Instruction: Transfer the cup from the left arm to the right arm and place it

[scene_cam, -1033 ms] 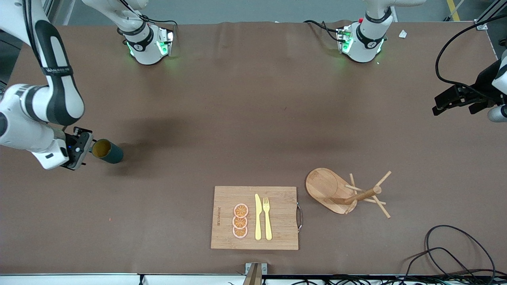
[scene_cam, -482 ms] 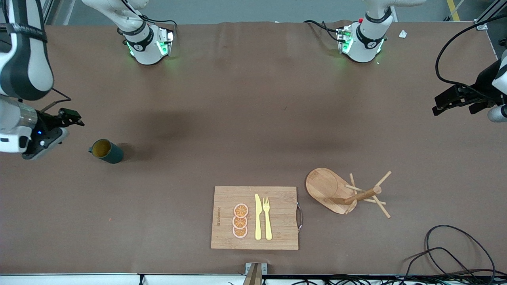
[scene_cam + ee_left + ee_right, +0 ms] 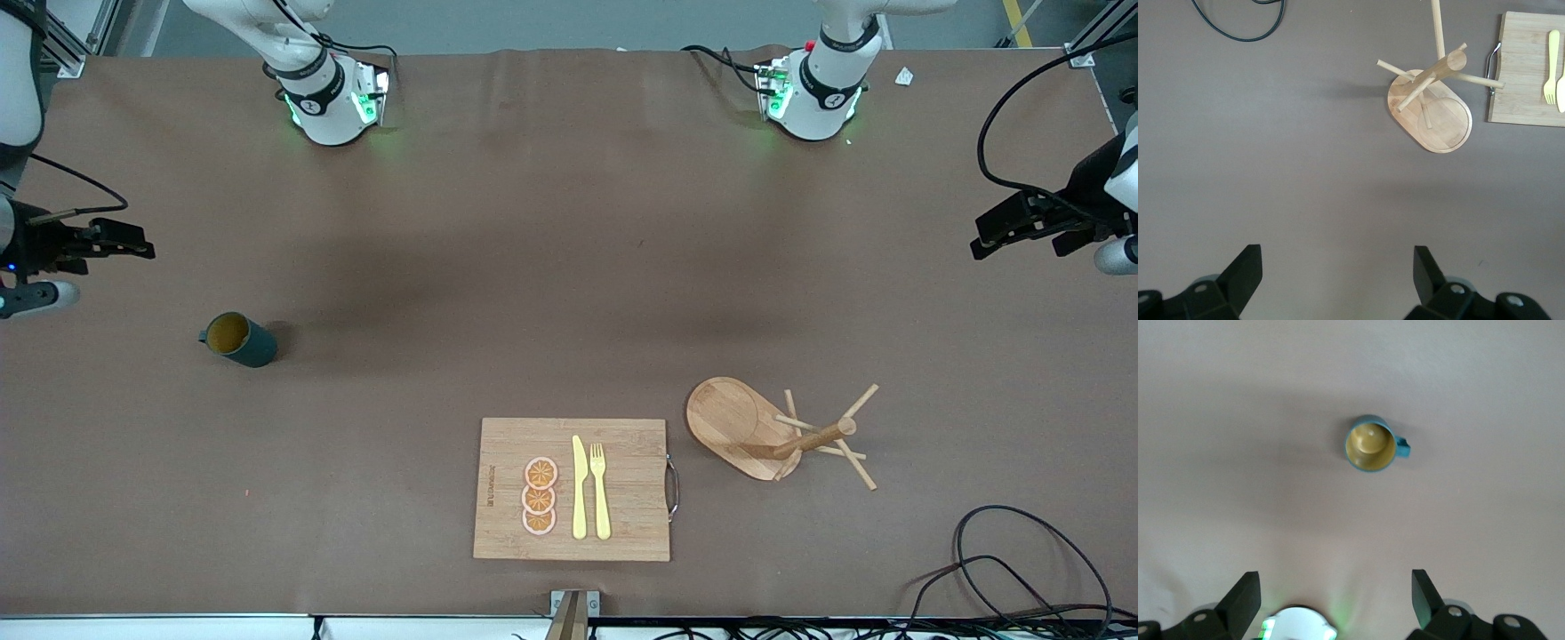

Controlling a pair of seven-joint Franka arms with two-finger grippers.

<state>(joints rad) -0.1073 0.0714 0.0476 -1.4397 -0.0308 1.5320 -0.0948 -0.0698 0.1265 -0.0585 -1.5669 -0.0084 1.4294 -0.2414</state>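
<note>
The cup, dark teal with a mustard-yellow inside, stands upright on the brown table toward the right arm's end. Nothing touches it. It also shows in the right wrist view, seen from above with its handle out to one side. My right gripper is open and empty, up in the air over the table's edge at that end, apart from the cup; its own view shows the jaws wide apart. My left gripper is open and empty, waiting over the table's other end.
A wooden cutting board with a yellow knife, a fork and orange slices lies near the front camera. A wooden peg rack stands beside it, toward the left arm's end. Black cables lie at that corner.
My right gripper has let go of the cup and has risen away from it toward the table's end. The cup has stayed upright in place. The left arm has not moved.
</note>
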